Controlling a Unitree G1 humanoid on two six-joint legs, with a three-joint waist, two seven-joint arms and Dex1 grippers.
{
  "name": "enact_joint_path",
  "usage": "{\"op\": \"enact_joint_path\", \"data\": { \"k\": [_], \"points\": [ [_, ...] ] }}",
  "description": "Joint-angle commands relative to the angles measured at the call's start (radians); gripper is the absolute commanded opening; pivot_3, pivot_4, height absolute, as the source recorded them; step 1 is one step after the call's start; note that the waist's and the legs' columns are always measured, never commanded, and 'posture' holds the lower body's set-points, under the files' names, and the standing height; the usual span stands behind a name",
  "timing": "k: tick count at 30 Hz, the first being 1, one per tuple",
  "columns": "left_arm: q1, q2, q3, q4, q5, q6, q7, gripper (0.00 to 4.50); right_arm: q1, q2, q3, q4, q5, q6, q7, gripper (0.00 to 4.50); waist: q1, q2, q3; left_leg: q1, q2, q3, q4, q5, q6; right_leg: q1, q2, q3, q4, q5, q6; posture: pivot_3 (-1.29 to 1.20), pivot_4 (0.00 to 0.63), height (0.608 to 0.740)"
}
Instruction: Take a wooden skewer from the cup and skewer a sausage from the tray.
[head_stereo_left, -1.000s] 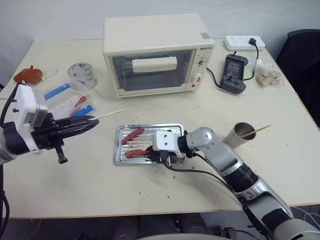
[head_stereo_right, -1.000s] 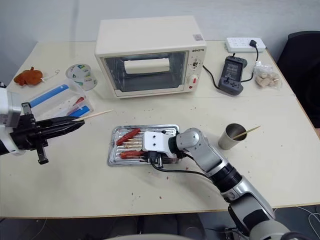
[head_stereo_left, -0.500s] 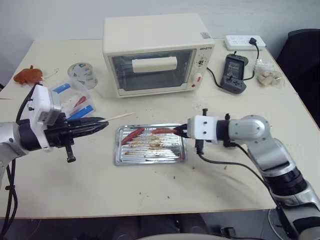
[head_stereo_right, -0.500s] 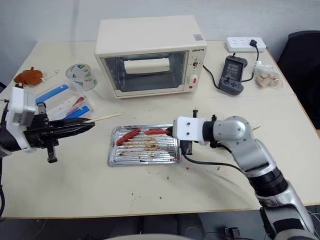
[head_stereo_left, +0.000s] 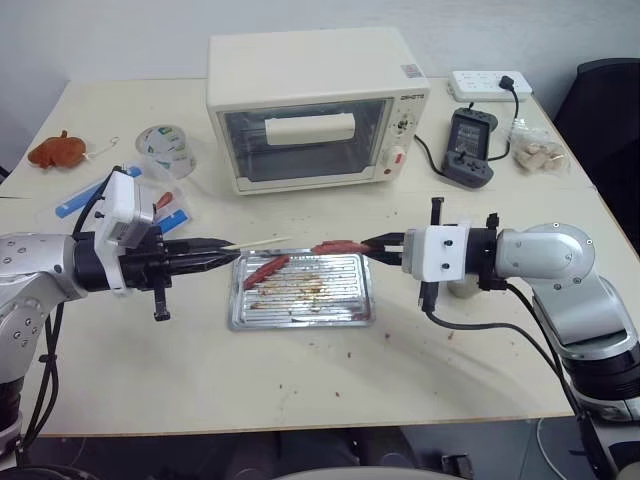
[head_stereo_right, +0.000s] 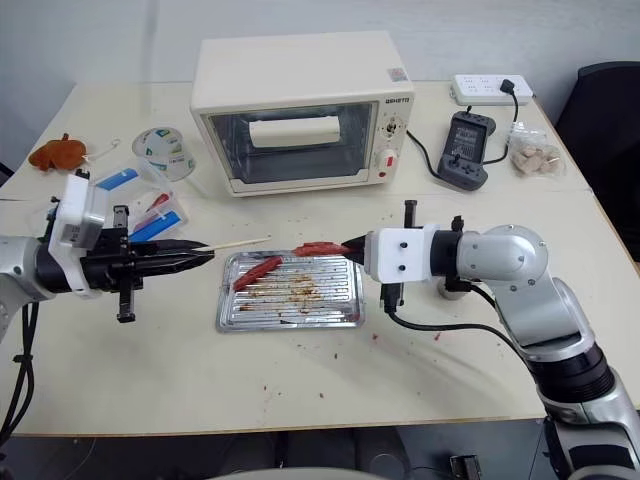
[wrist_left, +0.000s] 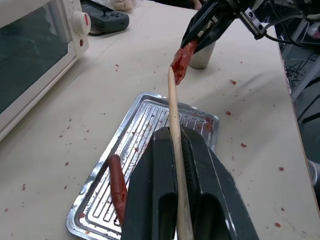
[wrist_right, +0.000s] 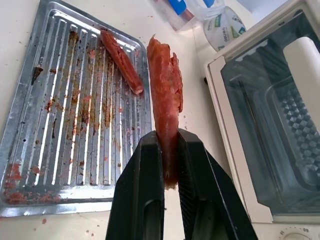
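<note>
— What changed over the tray (head_stereo_left: 300, 312)?
— The right gripper (head_stereo_left: 375, 243) has lifted one sausage (head_stereo_left: 337, 246) clear, jaws pinching its end — the left gripper (head_stereo_left: 222, 246), clamped on the wooden skewer (head_stereo_left: 257, 241), now aims at it; skewering looks imminent. Another sausage (head_stereo_left: 266, 270) remains; cup (head_stereo_left: 461, 289) behind.

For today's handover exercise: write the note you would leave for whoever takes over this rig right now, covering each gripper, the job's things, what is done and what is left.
Left gripper: shut on a skewer, tip pointing at the sausage.
Right gripper: shut on one sausage, held in the air over the tray's far edge.
Second sausage lies in the tray. Cup stands behind the right arm.
Done: skewer taken from the cup, sausage lifted.
Left: bring tip and sausage end together and push the skewer through; they look close but not yet pierced.
</note>
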Motion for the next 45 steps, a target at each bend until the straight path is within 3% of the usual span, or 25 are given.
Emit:
{"op": "enact_joint_path", "data": {
  "k": [1, 27, 35, 45],
  "points": [
    [-0.021, -0.004, 0.005, -0.010, 0.004, -0.019, -0.009, 0.00, 0.007, -0.016, -0.033, -0.045, 0.021, 0.005, -0.012, 0.08, 0.000, 0.000, 0.000, 0.000, 0.000, 0.000, 0.000, 0.000, 0.000, 0.000, 0.000, 0.000, 0.000, 0.000, 0.000, 0.00, 0.150, 0.740],
    [-0.046, -0.018, -0.024, 0.004, 0.030, -0.039, -0.026, 0.00, 0.016, -0.012, -0.034, -0.054, 0.046, 0.036, -0.027, 0.08, 0.001, 0.000, 0.000, 0.000, 0.000, 0.000, 0.001, 0.000, 0.000, 0.000, 0.000, 0.000, 0.002, 0.000, 0.000, 0.00, 0.150, 0.740],
    [-0.057, -0.027, -0.032, 0.005, 0.041, -0.046, -0.037, 0.00, -0.076, -0.024, -0.079, -0.020, 0.304, 0.325, 0.059, 0.08, 0.000, 0.000, 0.000, 0.000, 0.000, 0.000, 0.003, 0.000, 0.000, 0.000, 0.000, 0.000, 0.004, 0.000, 0.000, 0.00, 0.150, 0.740],
    [-0.072, -0.024, -0.059, 0.006, 0.053, -0.069, -0.086, 0.00, -0.253, -0.162, -0.067, 0.093, 0.669, 0.747, 0.348, 0.08, 0.003, 0.000, 0.000, 0.000, 0.000, -0.001, 0.004, 0.000, 0.000, 0.000, 0.000, 0.000, 0.004, 0.000, 0.000, 0.00, 0.150, 0.740]
  ]
}}
